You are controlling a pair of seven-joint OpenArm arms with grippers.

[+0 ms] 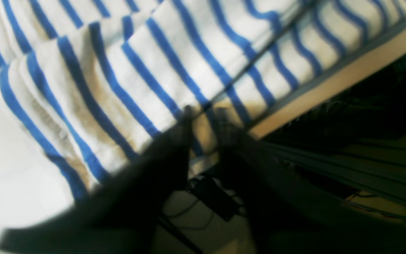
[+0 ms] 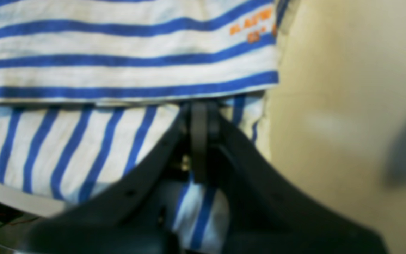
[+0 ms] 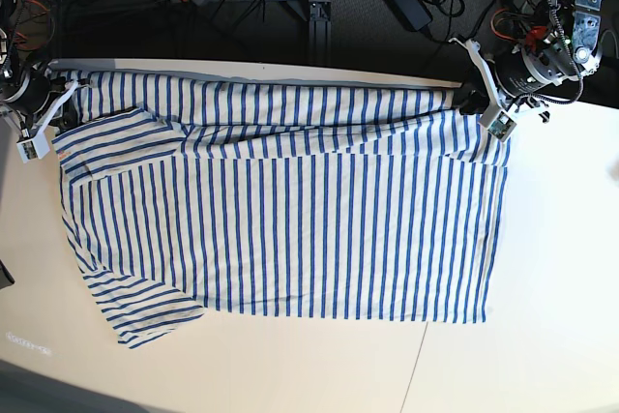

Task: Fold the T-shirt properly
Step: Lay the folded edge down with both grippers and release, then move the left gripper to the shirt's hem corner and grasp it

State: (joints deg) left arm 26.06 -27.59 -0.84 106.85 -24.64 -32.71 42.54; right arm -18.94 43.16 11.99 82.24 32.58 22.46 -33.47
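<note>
Your shirt (image 3: 290, 229) lies flat across the table (image 3: 551, 287), its far long edge folded over toward the middle. The left gripper (image 1: 204, 113) sits at the shirt's far hem corner with its jaws slightly apart, the cloth edge between them or just at their tips; I cannot tell whether any is pinched. The right gripper (image 2: 199, 106) is clamped together on the shirt's edge by the sleeve with the orange mark (image 2: 256, 26).

Risk: if you pull the right arm away while it grips, the fold drags and skews at that end. The left corner is at the table's far edge and could slip off.

Count: one shirt, two grippers, one table.
</note>
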